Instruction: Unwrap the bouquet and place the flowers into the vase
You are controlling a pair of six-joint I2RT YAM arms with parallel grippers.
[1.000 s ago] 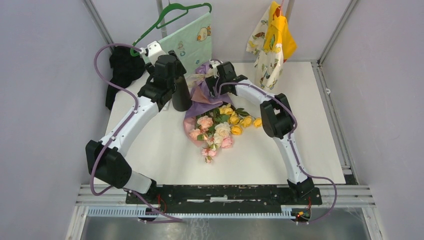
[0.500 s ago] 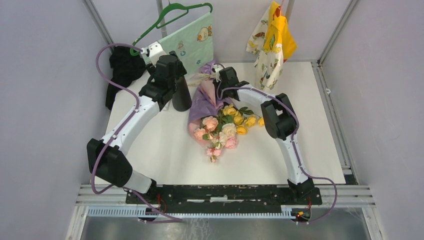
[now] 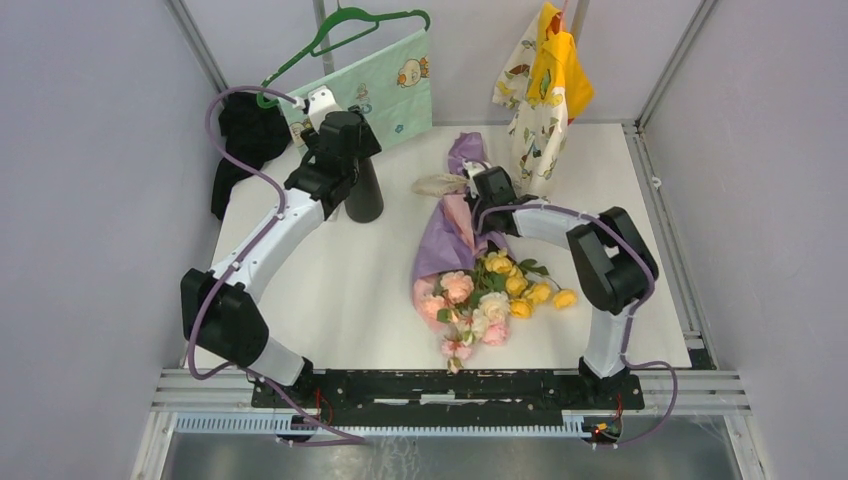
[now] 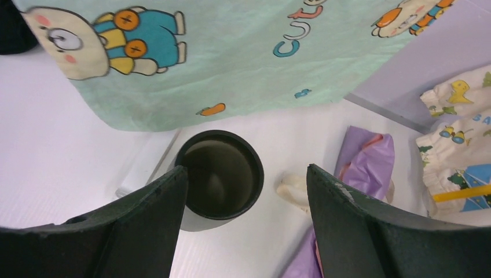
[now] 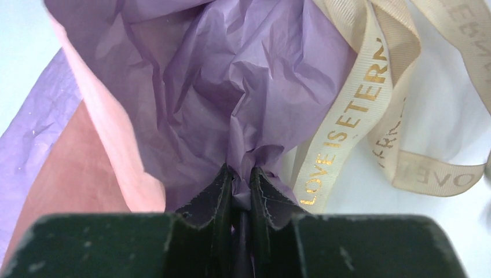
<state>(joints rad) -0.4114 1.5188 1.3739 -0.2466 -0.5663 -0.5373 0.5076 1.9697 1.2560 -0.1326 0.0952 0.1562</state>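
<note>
Within the last second, the jaws of the right gripper [image 5: 242, 174] have been closed on the lilac paper at the tied end of the bouquet [image 3: 450, 240]. The bouquet has been dragged from upper centre to right of centre. Unwrapping is judged barely begun. The jaws of the left gripper [image 4: 246, 171] are held wide above the vase [image 4: 219, 174], upper left of centre. The white worktop [image 3: 330, 300] is enclosed by pale lilac walls.

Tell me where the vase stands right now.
In the top view the vase stands upright left of centre on the table, just in front of the hanging green cloth, under the open left pincer, left of the bouquet.
</note>
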